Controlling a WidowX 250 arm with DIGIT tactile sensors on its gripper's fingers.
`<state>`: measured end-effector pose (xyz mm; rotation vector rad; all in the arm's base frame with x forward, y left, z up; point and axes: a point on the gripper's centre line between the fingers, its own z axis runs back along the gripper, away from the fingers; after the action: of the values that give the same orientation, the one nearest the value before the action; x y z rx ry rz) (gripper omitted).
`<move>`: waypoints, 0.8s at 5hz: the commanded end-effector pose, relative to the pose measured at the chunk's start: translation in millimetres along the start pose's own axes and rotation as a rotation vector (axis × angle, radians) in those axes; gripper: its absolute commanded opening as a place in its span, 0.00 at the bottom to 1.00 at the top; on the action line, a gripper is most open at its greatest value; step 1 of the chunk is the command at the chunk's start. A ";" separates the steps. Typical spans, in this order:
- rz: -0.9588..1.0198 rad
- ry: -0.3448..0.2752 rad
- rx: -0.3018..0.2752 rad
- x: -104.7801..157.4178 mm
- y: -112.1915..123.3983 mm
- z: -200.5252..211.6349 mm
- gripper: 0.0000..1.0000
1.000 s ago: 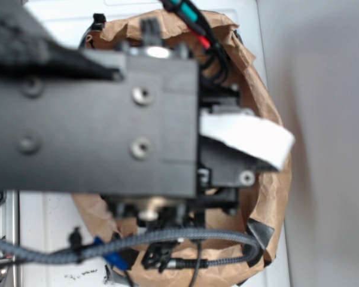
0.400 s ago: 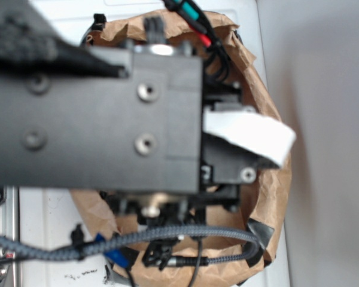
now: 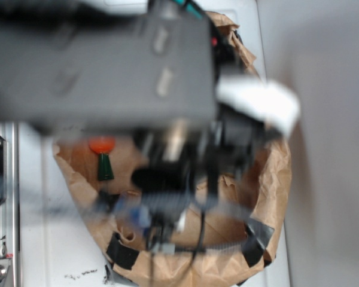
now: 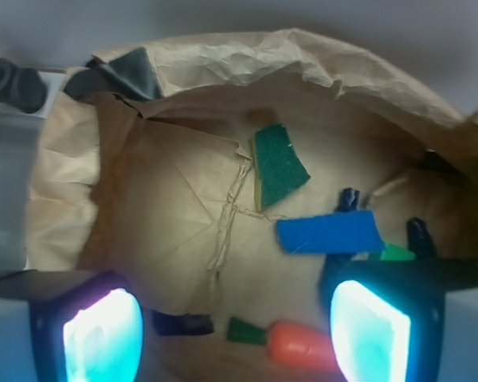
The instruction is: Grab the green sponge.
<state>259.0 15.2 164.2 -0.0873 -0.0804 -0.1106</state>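
Approaching: I judge the flat dark-green scouring sponge lies ahead between my released, empty jaws; next, advance and descend.

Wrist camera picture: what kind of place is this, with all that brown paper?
Probably a robot test table, not a real kitchen. A crumpled paper bag holds a green sponge, a blue piece and a toy carrot.
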 end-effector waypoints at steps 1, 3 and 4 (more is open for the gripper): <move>-0.004 -0.052 0.046 -23.6 48.8 -14.6 1.00; 0.016 -0.042 0.158 3.3 30.7 -63.1 1.00; 0.045 -0.047 0.210 20.0 17.1 -78.4 1.00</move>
<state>274.8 26.5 70.0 0.1105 -0.0713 -0.0437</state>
